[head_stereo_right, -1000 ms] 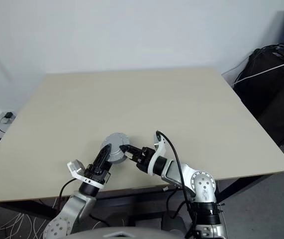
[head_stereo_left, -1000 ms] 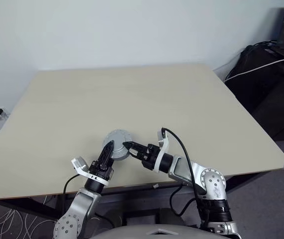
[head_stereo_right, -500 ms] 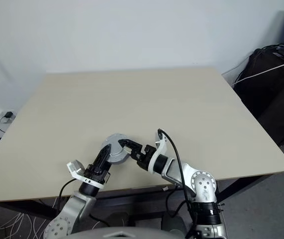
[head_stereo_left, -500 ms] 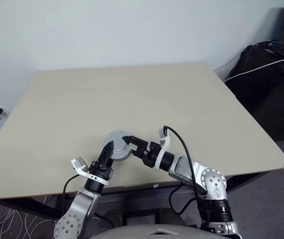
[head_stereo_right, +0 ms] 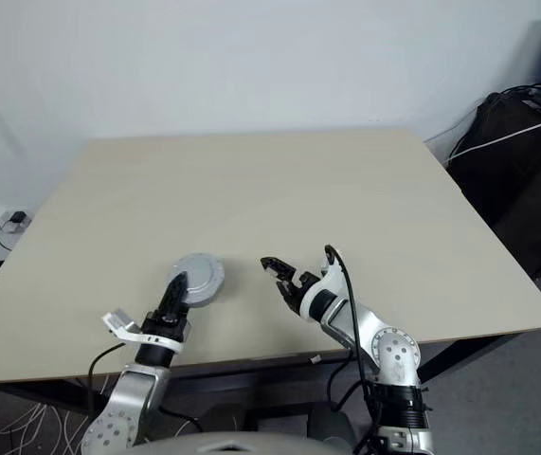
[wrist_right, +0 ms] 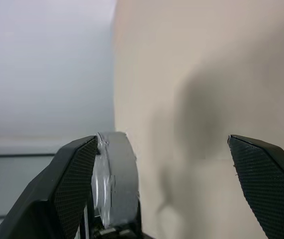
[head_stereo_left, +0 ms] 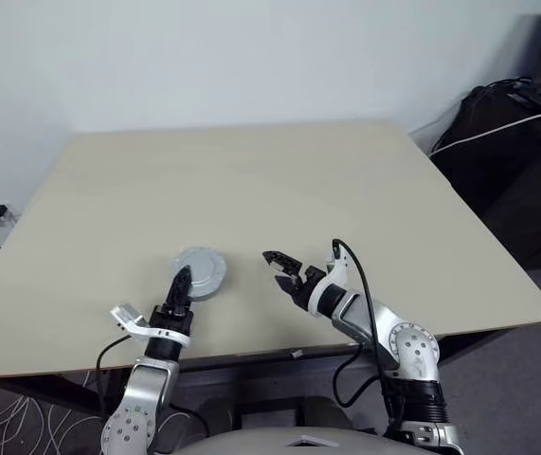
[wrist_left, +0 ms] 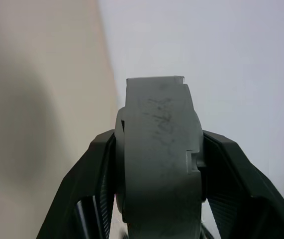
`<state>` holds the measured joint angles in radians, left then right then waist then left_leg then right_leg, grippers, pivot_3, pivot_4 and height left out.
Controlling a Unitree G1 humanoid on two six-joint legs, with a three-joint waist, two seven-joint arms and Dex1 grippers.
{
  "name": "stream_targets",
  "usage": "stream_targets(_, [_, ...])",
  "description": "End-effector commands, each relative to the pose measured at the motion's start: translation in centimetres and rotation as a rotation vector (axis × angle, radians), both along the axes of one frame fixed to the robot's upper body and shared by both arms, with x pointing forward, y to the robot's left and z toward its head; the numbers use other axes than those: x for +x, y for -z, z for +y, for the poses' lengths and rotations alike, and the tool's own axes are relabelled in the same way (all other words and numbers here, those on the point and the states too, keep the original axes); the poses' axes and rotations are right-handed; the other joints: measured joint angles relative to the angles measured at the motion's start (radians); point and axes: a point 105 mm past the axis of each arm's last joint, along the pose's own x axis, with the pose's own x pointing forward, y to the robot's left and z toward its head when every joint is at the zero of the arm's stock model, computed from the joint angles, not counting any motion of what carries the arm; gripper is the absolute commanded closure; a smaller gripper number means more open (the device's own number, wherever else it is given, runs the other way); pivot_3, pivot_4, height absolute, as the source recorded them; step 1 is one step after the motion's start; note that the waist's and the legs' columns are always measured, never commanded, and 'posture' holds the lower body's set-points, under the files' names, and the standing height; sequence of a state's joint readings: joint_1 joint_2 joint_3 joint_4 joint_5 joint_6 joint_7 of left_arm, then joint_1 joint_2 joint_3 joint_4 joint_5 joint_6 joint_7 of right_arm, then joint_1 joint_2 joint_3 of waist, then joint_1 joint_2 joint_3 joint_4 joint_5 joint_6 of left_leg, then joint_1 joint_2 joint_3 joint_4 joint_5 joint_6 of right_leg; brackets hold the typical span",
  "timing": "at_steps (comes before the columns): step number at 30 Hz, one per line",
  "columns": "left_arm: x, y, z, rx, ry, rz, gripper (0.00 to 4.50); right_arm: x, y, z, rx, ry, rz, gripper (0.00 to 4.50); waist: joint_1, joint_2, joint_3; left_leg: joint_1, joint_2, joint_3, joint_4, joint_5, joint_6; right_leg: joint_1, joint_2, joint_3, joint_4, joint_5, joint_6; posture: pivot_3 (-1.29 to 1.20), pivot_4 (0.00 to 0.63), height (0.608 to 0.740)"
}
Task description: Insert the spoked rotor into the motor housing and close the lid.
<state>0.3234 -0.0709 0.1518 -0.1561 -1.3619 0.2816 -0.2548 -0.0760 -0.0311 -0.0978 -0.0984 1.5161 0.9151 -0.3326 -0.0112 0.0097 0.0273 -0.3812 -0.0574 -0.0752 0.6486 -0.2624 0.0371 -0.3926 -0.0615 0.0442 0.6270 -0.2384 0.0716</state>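
Over the beige table (head_stereo_left: pixel 251 180), your left gripper (head_stereo_left: pixel 183 282) is clamping the closed grey motor housing (head_stereo_left: pixel 199 272); your right gripper (head_stereo_left: pixel 279 267) is gaping wide, holding nothing.

No readable text, labels or numbers anywhere.

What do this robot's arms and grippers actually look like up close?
Each arm is silver-grey metal with rounded joint housings, then a black wrist section ringed by a white collar. A thin black cable loops from each forearm to the wrist. The left gripper and right gripper each end in two black, tapered fingers whose inner pads have a fine cross-hatched texture. A small white bracket sticks out beside each wrist.
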Motion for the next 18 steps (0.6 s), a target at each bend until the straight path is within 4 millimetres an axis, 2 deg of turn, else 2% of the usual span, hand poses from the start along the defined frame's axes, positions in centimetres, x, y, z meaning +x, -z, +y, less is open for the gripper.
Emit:
stream_targets(1, [2.4, -2.3, 0.2, -0.087, -0.200, -0.067, 2.36, -0.1, -1.0, -0.2, -0.010, -0.001, -0.057, 0.00, 0.001, 0.000, 0.000, 0.000, 0.000, 0.000, 0.000, 0.000, 0.000, 0.000, 0.000, 0.000, 0.000, 0.000, 0.000, 0.00, 0.000, 0.740])
stream_targets(5, [3.4, -2.1, 2.6, -0.066, -0.346, -0.019, 2.36, -0.8, -1.7, -0.4, -0.118, -0.064, -0.187, 0.00, 0.007, -0.004, 0.002, 0.000, 0.000, 0.000, 0.001, 0.000, 0.000, 0.001, 0.000, 0.000, 0.000, 0.001, 0.001, 0.00, 0.000, 0.740])
stream_targets(10, [4.5, -1.9, 4.6, -0.058, -0.441, 0.010, 2.36, -1.2, -3.0, -1.0, -0.255, -0.078, -0.423, 0.00, 0.008, -0.008, 0.001, 0.000, -0.001, 0.001, 0.003, -0.001, 0.002, 0.002, 0.000, 0.001, -0.001, 0.001, 0.001, 0.00, 0.000, 0.740])
stream_targets(15, [5.3, -1.1, 5.7, -0.068, -0.488, 0.042, 2.36, -1.3, -3.0, -1.4, -0.485, -0.128, -0.693, 0.00, 0.008, -0.011, 0.001, 0.000, -0.002, 0.002, 0.004, -0.001, 0.002, 0.002, 0.001, 0.002, -0.001, 0.004, 0.006, 0.00, 0.000, 0.740])
stream_targets(18, [5.5, -0.7, 6.0, -0.075, -0.497, 0.050, 2.36, -1.6, -2.8, -1.3, -0.559, -0.150, -0.804, 0.00, 0.011, -0.016, 0.002, 0.000, -0.001, 0.002, 0.005, -0.001, 0.002, 0.002, 0.001, 0.001, -0.001, 0.004, 0.006, 0.00, 0.000, 0.740])
